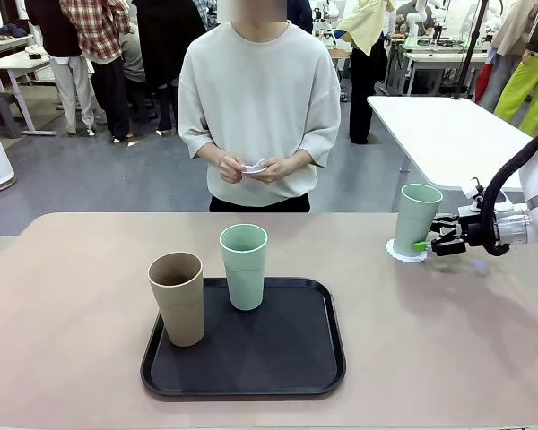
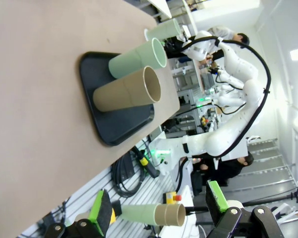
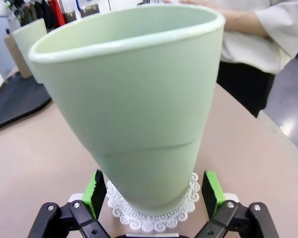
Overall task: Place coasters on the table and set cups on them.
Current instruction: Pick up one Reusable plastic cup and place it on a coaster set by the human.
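A mint green cup (image 1: 416, 218) stands on a white lacy coaster (image 1: 403, 253) at the table's (image 1: 72, 269) right side. My right gripper (image 1: 430, 242) is open, its green pads (image 3: 95, 191) standing on either side of that cup's (image 3: 139, 109) base above the coaster (image 3: 154, 212), with a gap at the right pad. A tan cup (image 1: 177, 297) and a second mint cup (image 1: 244, 266) stand on the black tray (image 1: 278, 358). The person holds another coaster (image 1: 254, 167) in both hands. My left gripper (image 2: 156, 206) is open and holds nothing, off the table's edge from the tray (image 2: 114, 116) and the cups (image 2: 124, 91).
The person stands at the far edge, opposite the tray. Bare tabletop lies left of the tray and between the tray and the right cup. A white table (image 1: 448, 134) stands behind at the right. Other people are farther back.
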{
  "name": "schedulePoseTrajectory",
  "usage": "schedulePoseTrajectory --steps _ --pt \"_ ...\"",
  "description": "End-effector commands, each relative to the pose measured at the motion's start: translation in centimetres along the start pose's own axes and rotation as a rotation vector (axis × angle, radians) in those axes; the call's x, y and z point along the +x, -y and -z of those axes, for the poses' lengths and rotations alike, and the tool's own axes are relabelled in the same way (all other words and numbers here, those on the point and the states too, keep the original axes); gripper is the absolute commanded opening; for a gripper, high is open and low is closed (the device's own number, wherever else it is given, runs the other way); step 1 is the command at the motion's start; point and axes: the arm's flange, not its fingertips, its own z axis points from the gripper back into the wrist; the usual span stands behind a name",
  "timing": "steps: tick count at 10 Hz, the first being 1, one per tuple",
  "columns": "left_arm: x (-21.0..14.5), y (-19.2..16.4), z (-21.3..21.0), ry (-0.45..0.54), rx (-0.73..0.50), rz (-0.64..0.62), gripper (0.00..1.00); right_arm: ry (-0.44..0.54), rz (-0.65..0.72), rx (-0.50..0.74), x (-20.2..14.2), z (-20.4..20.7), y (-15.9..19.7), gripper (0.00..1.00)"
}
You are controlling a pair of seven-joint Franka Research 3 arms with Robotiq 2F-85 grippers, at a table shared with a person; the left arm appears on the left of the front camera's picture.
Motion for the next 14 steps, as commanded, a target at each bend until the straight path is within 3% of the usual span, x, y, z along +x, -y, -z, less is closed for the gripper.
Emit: schedulePoseTrajectory --steps 1,3,4,6,8,11,12,13,14 --pt "-0.1 0.0 -0.1 0.005 -0.006 0.007 1.00 -0.088 0.010 0.008 0.6 -1.2 0.0 1.00" --pt "-0.1 0.0 -0.1 0.005 -0.006 0.007 1.00 -0.165 0.028 -0.001 1.1 -2.8 -0.7 1.00" --pt "-0.1 0.0 -0.1 0.005 -0.006 0.007 1.00 -0.263 -0.011 -0.042 2.1 -3.6 -2.4 1.00" --pt "-0.1 0.0 -0.1 0.005 -0.006 0.007 1.00 -0.369 -0.156 -0.058 6.2 -4.9 -7.1 1.00" --pt "-0.1 0.0 -0.1 0.005 -0.006 0.007 1.00 -0.566 -0.275 -0.096 10.8 -5.3 -11.2 1.00" --pt "-0.1 0.0 -0.1 0.005 -0.006 0.007 1.00 -0.730 -0.331 -0.165 17.0 -5.2 -15.4 1.00" --pt "-0.1 0.0 -0.1 0.005 -0.006 0.007 1.00 -0.792 -0.221 -0.376 19.1 -4.6 -16.2 1.00" --pt "-0.1 0.0 -0.1 0.005 -0.006 0.007 1.00 -0.882 0.003 -0.765 21.8 -3.7 -16.5 1.00" --pt "-0.1 0.0 -0.1 0.005 -0.006 0.007 1.00 -0.906 0.143 -0.972 24.8 -3.1 -16.4 1.00"
